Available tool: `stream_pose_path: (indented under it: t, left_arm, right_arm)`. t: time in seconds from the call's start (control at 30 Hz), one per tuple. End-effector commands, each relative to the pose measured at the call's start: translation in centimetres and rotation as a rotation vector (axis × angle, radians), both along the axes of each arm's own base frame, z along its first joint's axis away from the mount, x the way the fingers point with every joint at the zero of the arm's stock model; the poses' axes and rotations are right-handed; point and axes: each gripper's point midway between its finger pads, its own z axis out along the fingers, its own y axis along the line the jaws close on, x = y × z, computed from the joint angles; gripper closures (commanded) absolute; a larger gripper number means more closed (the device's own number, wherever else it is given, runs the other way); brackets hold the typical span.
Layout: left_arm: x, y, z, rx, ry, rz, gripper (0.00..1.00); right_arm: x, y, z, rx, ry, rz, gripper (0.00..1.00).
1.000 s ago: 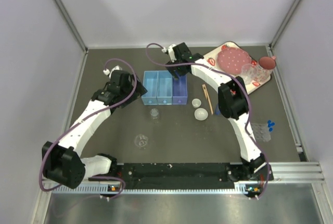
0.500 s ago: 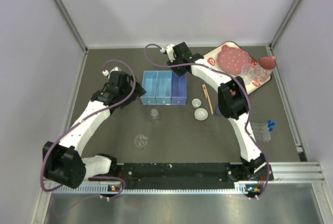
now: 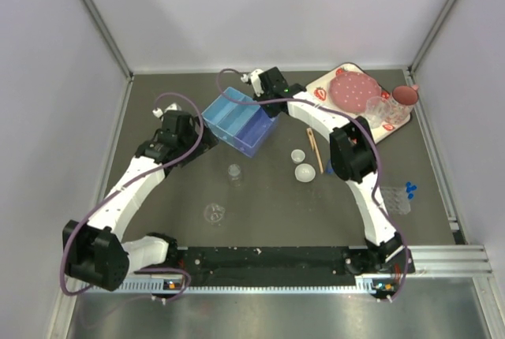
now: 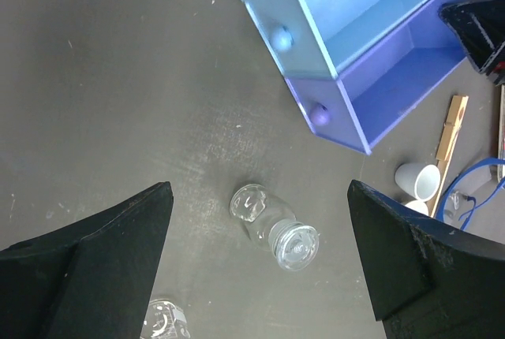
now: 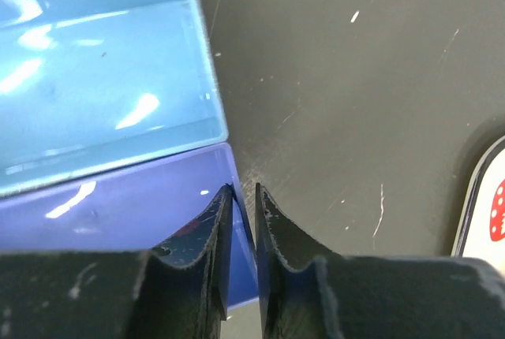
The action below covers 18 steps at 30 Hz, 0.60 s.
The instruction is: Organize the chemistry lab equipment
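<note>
The right pincer [image 5: 243, 197] pinches the purple end wall of the blue compartment bin [image 3: 237, 122]; left pincer [image 4: 256, 197] spread wide above a clear vial [image 4: 272, 229] standing on the counter [image 4: 118, 79].

The blue box [image 4: 347, 31] is gleaming as glossy translucent plastic; the worktop [image 4: 118, 79] is looking matt, dark and scratched; the tongs [image 4: 450, 128] are showing bare pale wood; the right pincer [image 5: 243, 194] is looking scuffed.
</note>
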Motion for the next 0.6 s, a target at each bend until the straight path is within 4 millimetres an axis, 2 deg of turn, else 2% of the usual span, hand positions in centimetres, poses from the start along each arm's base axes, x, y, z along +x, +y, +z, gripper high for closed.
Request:
stream_pose_path:
  t: [0.0, 0.03, 0.07, 0.1, 0.17, 0.23, 0.27, 0.33, 0.4, 0.43, 0.47, 0.53, 0.57]
  left_arm:
    - [0.2, 0.1, 1.4, -0.012, -0.073, -0.008, 0.02]
    - [0.1, 0.2, 1.3, -0.011, -0.073, -0.009, 0.02]
    - [0.0, 0.2, 1.3, -0.012, -0.072, -0.01, 0.02]
    - [-0.1, 0.2, 1.1, -0.012, -0.066, -0.01, 0.02]
    - [-0.2, 0.0, 0.9, -0.018, -0.064, -0.015, 0.02]
    - [-0.3, 0.0, 0.9, -0.023, -0.068, -0.016, 0.02]
    - [-0.3, 0.0, 0.8, -0.021, -0.065, -0.017, 0.02]
    - [-0.4, 0.0, 0.8, -0.019, -0.066, -0.019, 0.03]
    - [-0.6, 0.0, 1.0, -0.02, -0.072, -0.027, 0.02]
    - [-0.6, 0.0, 1.0, -0.02, -0.071, -0.032, 0.02]
    - [-0.7, -0.2, 1.2, -0.024, -0.073, -0.039, 0.03]
    - [-0.9, -0.3, 1.4, -0.024, -0.076, -0.058, 0.03]
    - [-1.0, -0.4, 1.5, -0.026, -0.079, -0.066, 0.03]
  right_arm:
    - [-3.8, 1.6, 0.1, -0.022, 0.025, 0.015, 0.87]
    - [-4.2, 1.5, -0.1, -0.034, 0.027, 0.014, 0.88]
    - [-5.0, 1.2, -0.7, -0.051, 0.042, 0.012, 0.94]
    - [-5.5, 1.3, -0.5, -0.051, 0.042, 0.007, 1.0]
    - [-6.8, 0.9, -1.3, -0.06, 0.074, 0.006, 1.0]
    - [-7.5, 0.8, -1.1, -0.05, 0.08, 0.001, 1.0]
    - [-8.2, 0.2, -1.8, -0.065, 0.096, -0.003, 1.0]
    - [-8.7, 0.1, -1.2, -0.061, 0.087, -0.002, 1.0]
    - [-9.6, -0.7, -1.7, -0.071, 0.101, -0.013, 1.0]
    - [-9.7, -0.9, -0.9, -0.059, 0.083, -0.017, 1.0]
    - [-10.2, -1.7, -1.5, -0.081, 0.091, -0.025, 1.0]
    - [-10.7, -2.3, -1.0, -0.085, 0.081, -0.031, 1.0]
    - [-11.1, -2.9, -1.5, -0.104, 0.087, -0.037, 1.0]
